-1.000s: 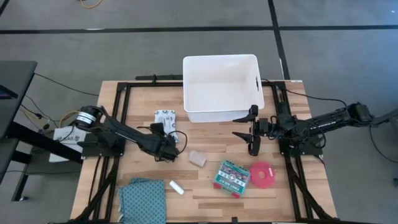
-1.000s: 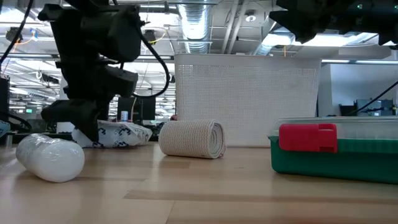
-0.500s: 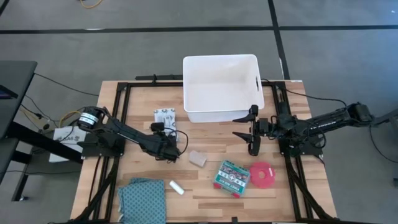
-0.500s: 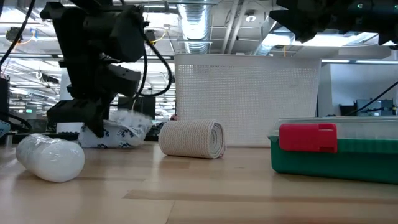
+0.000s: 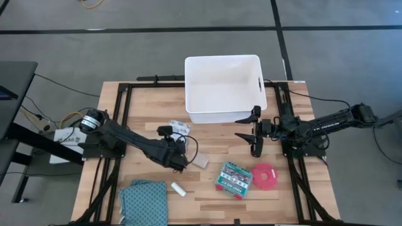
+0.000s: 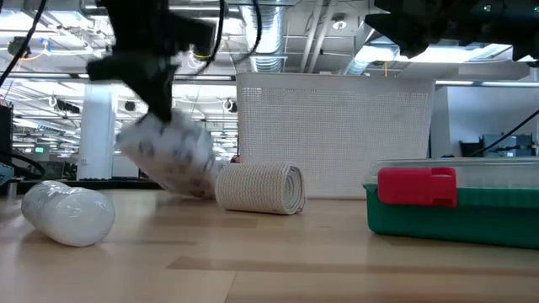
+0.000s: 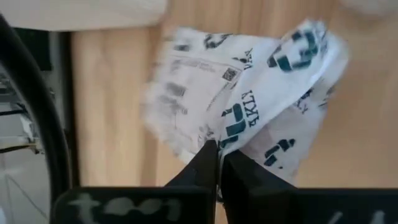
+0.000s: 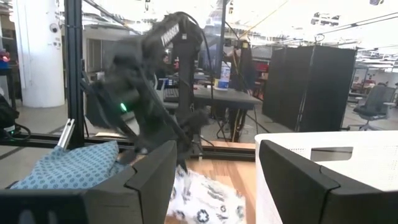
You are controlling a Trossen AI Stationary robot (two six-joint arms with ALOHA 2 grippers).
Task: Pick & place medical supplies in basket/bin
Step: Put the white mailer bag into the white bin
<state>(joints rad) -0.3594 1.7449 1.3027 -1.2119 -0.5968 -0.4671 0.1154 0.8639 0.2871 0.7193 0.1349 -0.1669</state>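
My left gripper (image 5: 181, 140) is shut on the flat white patterned packet (image 5: 178, 128), left of the table's middle. In the low view the packet (image 6: 168, 156) hangs tilted below the gripper, blurred. The white bin (image 5: 223, 88) stands at the far middle. My right gripper (image 5: 256, 133) hovers open by the bin's near right corner, holding nothing. On the table lie the beige roll (image 5: 200, 160), the green-and-red pack (image 5: 234, 178), the pink disc (image 5: 264, 176) and the small white roll (image 5: 179, 189). My left gripper pinches an edge of the packet (image 7: 214, 142) between its two fingertips, coming from above. The packet is crumpled at the grip and hangs tilted below the fingers. Whether its lower end (image 6: 192, 189) touches the table, I cannot tell.
A folded teal cloth (image 5: 143, 199) lies at the near left corner. The beige roll (image 6: 261, 187) sits just right of the hanging packet. The bin's wall (image 6: 337, 135) rises behind it. Black frame rails (image 5: 119, 107) run along the table's sides.
My left gripper has shut on the packet, risen and shifted toward the table's right and near edges. The packet, which lay flat on the table, now hangs tilted and crumpled below the fingers, nearer the beige roll.
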